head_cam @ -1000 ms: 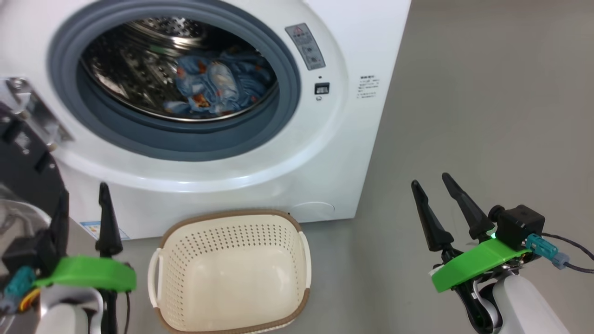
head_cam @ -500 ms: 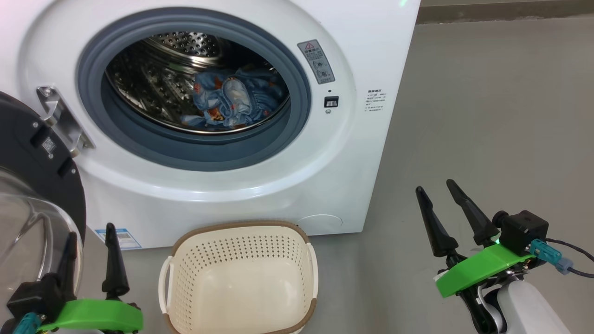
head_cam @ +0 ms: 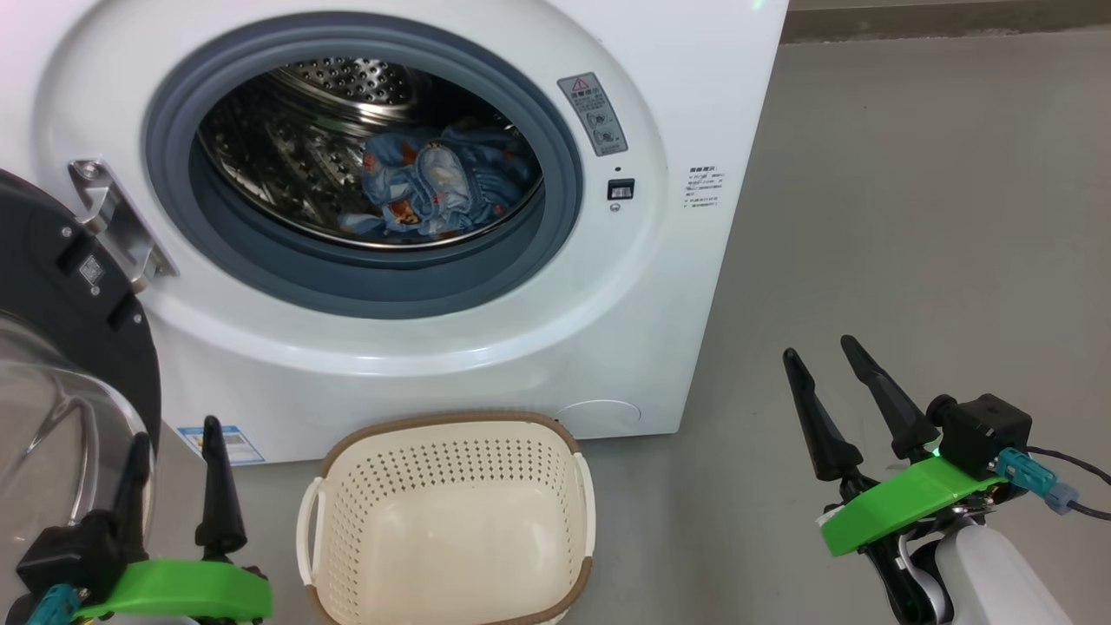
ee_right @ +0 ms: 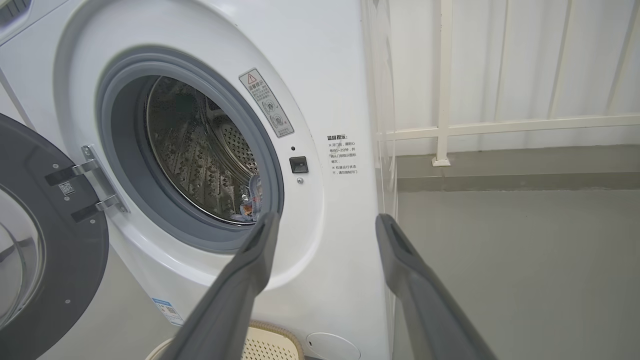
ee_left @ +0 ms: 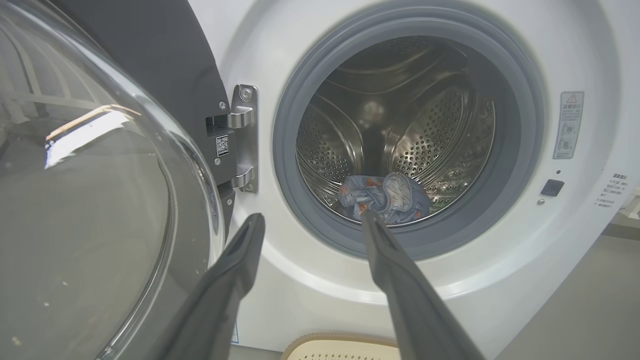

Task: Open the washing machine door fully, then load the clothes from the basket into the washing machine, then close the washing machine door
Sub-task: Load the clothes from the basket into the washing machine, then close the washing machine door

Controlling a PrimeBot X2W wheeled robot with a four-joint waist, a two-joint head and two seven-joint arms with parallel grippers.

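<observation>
On my head feed the washing machine (head_cam: 486,365) stood as a big white box on the grey floor (head_cam: 911,217), its round mouth uncovered and framed by a grey-blue rubber ring (head_cam: 373,291). The washing machine door (head_cam: 35,252) hung swung out to the left of the opening, carried by a bright metal hinge (head_cam: 113,221). Its dark grey inner face was turned toward me, and the clear glass bowl bulged below it, catching reflections. The clothes (head_cam: 434,187) lay inside the perforated steel drum (head_cam: 286,156), bunched low toward its front: crumpled blue fabric with orange-brown print and a paler patch in the middle. The basket (head_cam: 434,423) sat on the floor just in front of the machine, below the opening. It was cream-white with rows of holes in its sides, a brown rim and a white handle at each side, and its pale bottom was in plain sight. A blue label sticker (head_cam: 227,444) showed low on the machine's front, near the door. My left gripper (head_cam: 175,430) hung beside the door's glass with its two dark fingers spread wide and nothing between them. My right gripper (head_cam: 818,347) hovered over the floor, well apart from the machine on its right, likewise spread wide and holding nothing.
</observation>
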